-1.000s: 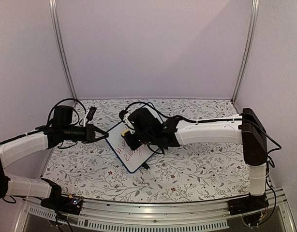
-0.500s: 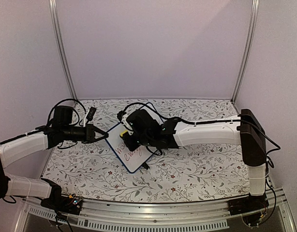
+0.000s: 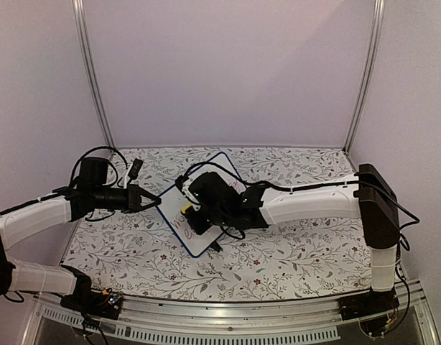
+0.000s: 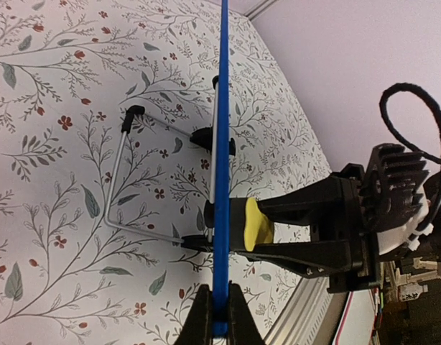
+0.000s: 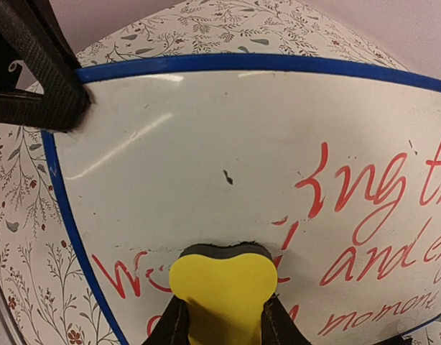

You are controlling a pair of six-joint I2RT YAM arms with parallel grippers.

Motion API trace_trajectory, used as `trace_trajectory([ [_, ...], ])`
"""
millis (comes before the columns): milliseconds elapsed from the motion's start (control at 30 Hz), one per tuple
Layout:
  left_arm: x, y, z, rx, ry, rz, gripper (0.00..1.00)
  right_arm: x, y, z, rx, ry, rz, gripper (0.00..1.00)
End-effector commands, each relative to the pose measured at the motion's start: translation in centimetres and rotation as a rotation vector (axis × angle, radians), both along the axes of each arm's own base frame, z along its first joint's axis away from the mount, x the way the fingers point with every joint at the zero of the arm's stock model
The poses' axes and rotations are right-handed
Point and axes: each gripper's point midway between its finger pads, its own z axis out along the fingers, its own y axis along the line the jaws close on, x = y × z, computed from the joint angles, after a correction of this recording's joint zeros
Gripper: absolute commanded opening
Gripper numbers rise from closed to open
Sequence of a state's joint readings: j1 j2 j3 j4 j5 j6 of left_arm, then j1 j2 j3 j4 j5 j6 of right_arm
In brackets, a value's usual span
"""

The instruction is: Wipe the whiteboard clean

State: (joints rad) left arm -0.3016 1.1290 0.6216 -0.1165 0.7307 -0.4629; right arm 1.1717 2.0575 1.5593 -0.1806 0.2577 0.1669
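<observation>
Top external: 1 whiteboard (image 3: 196, 241), 1 eraser (image 3: 186, 208)

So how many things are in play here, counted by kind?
Whiteboard: 1, with red writing
Yellow eraser: 1
Robot tools: 2, the left tool clamped on the board's edge, the right tool holding the eraser against the board
Total: 4

We get soft, even, fairly dim light with a lilac cast, and shadows are faint. The overhead view is slightly soft. In the right wrist view, pale glare streaks cross the whiteboard (image 5: 206, 136), its edges bow, and the close yellow eraser (image 5: 222, 291) is a bit blurry.
</observation>
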Motion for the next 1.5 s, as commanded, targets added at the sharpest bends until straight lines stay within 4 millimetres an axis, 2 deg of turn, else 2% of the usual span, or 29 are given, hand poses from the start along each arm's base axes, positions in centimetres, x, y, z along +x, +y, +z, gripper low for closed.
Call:
trace_trajectory([
  [0, -0.5, -0.8, 2.1, -0.062, -0.042, -0.052, 0.0, 0.8, 0.7, 0.1, -0.02, -0.011, -0.008, 0.14],
  [233, -0.6, -0.8, 2.1, -0.062, -0.045, -0.05, 0.0, 3.0, 1.8, 2.5, 0.042, -0.022, -0.024, 0.15],
  [433, -0.6, -0.8, 2.2, -0.063, -0.046, -0.051, 0.0, 3.3, 1.4, 1.3, 0.014, -0.011, -0.031, 0.14],
  [567, -0.6, -0.8, 2.1, -0.062, -0.045, -0.051, 0.02, 2.6, 0.3, -0.3, -0.013, 0.02, -0.026, 0.14],
  [600, -0.6, -0.8, 2.1, -0.063, -0.044, -0.054, 0.04, 2.4, 0.0, -0.1, -0.007, 0.022, -0.025, 0.15],
  [700, -0.6, -0.8, 2.2, -0.064, -0.044, -0.055, 0.11, 1.9, -0.8, -0.1, -0.01, 0.028, -0.025, 0.14],
  [767, -0.5, -0.8, 2.2, -0.064, -0.044, -0.055, 0.16, 1.8, -1.2, 0.8, -0.003, 0.02, -0.029, 0.14],
  [867, -0.6, -0.8, 2.2, -0.063, -0.046, -0.054, 0.28, 1.8, -1.8, 2.9, 0.019, -0.006, -0.032, 0.15],
  [967, -0.6, -0.8, 2.3, -0.062, -0.05, -0.052, 0.35, 1.8, -2.5, 5.1, 0.038, -0.039, -0.038, 0.15],
  [1067, -0.6, -0.7, 2.3, -0.06, -0.054, -0.05, 0.46, 1.8, -3.5, 6.5, 0.053, -0.057, -0.05, 0.15],
  [1300, -0.3, -0.5, 2.4, -0.044, -0.064, -0.033, 0.75, 2.0, -6.5, 7.9, 0.083, -0.06, -0.088, 0.15],
  [1467, 0.6, 0.1, 2.9, -0.028, -0.071, 0.019, 0.89, 2.2, -8.0, 7.4, 0.076, -0.059, -0.094, 0.15],
])
